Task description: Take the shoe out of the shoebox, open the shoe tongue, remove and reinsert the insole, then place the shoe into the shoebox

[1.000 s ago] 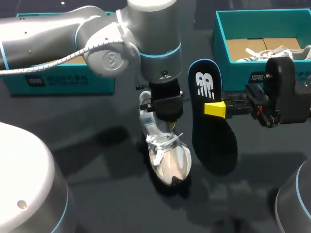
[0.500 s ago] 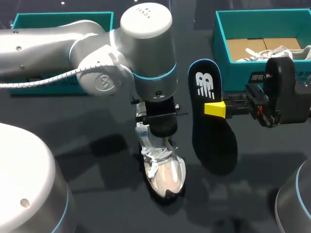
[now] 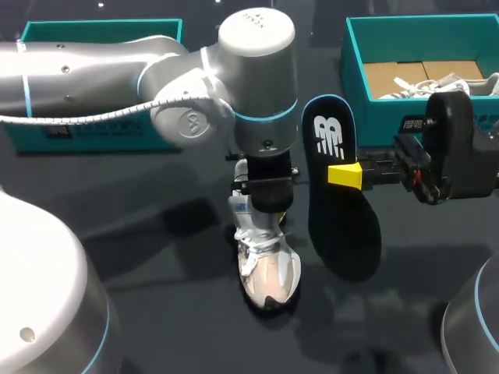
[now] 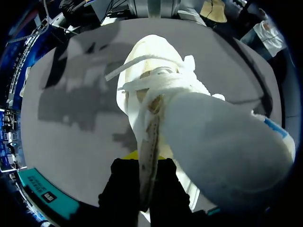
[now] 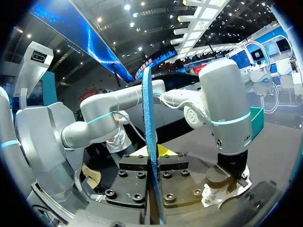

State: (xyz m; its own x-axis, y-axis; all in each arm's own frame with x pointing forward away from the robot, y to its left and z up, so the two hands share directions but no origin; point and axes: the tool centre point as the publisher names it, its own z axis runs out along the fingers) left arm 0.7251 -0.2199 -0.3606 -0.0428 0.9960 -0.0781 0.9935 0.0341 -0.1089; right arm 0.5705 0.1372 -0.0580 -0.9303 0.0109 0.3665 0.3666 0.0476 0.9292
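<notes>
My left gripper [image 3: 273,212] points straight down mid-table, fingers pinched; my right gripper [image 3: 345,174] lies level, pointing left, pinched too.

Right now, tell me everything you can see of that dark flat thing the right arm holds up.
It is an insole: thin, flexible-looking, black on top with a blue rim and a white logo near the heel. The right gripper pinches its edge midway along, holding it in the air, heel end up, beside the white shoe.

Wht shoe [image 3: 269,269] w/ loose laces; dark insole [image 3: 343,230] (blue-edged) just beside.
</notes>
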